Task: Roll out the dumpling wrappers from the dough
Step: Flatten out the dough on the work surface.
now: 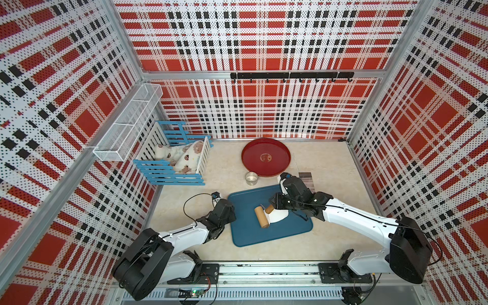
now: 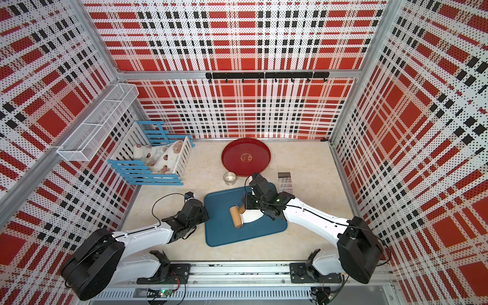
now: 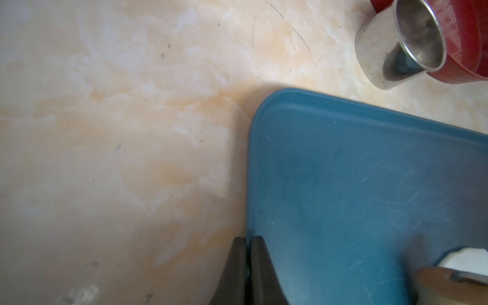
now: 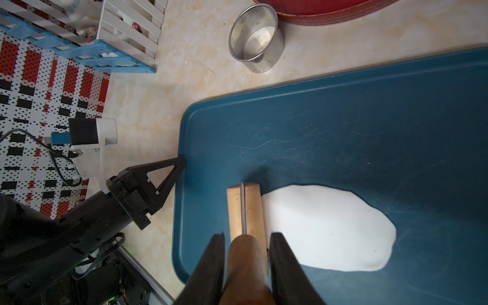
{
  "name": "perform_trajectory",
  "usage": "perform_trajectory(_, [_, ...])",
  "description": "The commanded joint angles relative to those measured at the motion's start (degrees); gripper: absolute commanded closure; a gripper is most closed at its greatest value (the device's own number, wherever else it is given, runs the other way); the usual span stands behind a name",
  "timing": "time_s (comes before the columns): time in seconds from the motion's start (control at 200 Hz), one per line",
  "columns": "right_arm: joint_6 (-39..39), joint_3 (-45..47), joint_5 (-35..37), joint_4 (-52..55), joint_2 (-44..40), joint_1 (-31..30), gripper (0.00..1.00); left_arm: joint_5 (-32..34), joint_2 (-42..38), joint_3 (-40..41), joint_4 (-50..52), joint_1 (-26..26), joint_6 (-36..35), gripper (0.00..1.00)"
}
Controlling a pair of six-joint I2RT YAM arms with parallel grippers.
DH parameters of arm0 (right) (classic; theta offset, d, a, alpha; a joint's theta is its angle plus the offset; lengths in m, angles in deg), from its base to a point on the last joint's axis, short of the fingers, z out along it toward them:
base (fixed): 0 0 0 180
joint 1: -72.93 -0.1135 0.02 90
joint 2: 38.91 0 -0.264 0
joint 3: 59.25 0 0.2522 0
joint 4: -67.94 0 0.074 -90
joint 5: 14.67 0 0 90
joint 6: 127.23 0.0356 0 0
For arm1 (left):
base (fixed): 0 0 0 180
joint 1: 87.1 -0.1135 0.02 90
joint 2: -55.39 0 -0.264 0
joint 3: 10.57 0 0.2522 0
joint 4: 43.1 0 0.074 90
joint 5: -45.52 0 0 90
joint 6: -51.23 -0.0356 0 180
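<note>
Blue board (image 1: pixel 253 232) lies on the marbled table (image 1: pixel 224 174), just in from the middle of the front edge.

The dough (image 4: pixel 330 227) is a flat white sheet with an uneven rounded outline. It lies about the middle of the board, clear of all four rims; both top views show only part of it (image 2: pixel 252 217) past the right arm.

Wooden roller (image 4: pixel 245 208) rests on the board at the dough's left end, its drum touching that edge of the sheet. Its handle (image 4: pixel 245 264) runs back into the right gripper (image 4: pixel 248 237). The two black fingers (image 4: pixel 211 258) stand on either side of the handle and pinch it.

Left gripper (image 3: pixel 247 239): fingers nearly closed, with only a slit between them. The tips sit at the board's left rim, near its middle. They nip the rim.

Metal ring (image 1: pixel 251 178) stands upright on the table beyond the board's far edge, apart from it. It is just beside the rim of a round red tray (image 1: pixel 253 153), which sits against the table's far edge.

A blue and white slatted crib (image 1: pixel 169 177) holding a patterned cloth bundle sits at the table's far left corner.
</note>
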Motion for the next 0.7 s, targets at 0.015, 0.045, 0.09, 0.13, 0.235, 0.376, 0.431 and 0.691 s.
perform_trajectory(0.015, [-2.44,-1.49,2.18,4.91,-3.24,1.87,1.00,1.33,-1.46,0.13,-0.85,-0.83,0.30,1.00])
perform_trajectory(0.045, [-2.58,-1.64,2.36,4.94,-3.93,2.33,1.00,1.33,-1.42,0.13,-0.79,-0.91,0.17,1.00])
perform_trajectory(0.09, [-2.90,-2.02,2.60,5.09,-4.80,3.00,1.00,1.29,-1.41,0.13,-0.77,-0.96,0.21,1.00])
perform_trajectory(0.13, [-3.32,-2.51,2.73,5.29,-5.45,3.76,1.00,1.27,-1.50,0.13,-0.71,-1.05,0.13,1.00])
perform_trajectory(0.235, [-4.77,-3.75,3.01,5.75,-6.49,6.93,1.00,1.32,-1.67,0.05,-0.24,-1.12,0.14,1.00])
perform_trajectory(0.376, [-7.93,-7.45,2.21,6.76,-5.20,13.27,1.00,0.78,-2.35,0.05,0.46,-1.64,0.04,1.00])
perform_trajectory(0.431, [-9.06,-9.55,1.80,6.68,-4.34,15.69,1.00,0.42,-2.55,0.05,0.43,-1.87,-0.05,1.00])
perform_trajectory(0.691, [-10.59,-16.38,-1.16,3.58,2.64,28.00,1.00,-0.60,-3.78,0.05,0.93,-2.48,0.36,0.60])
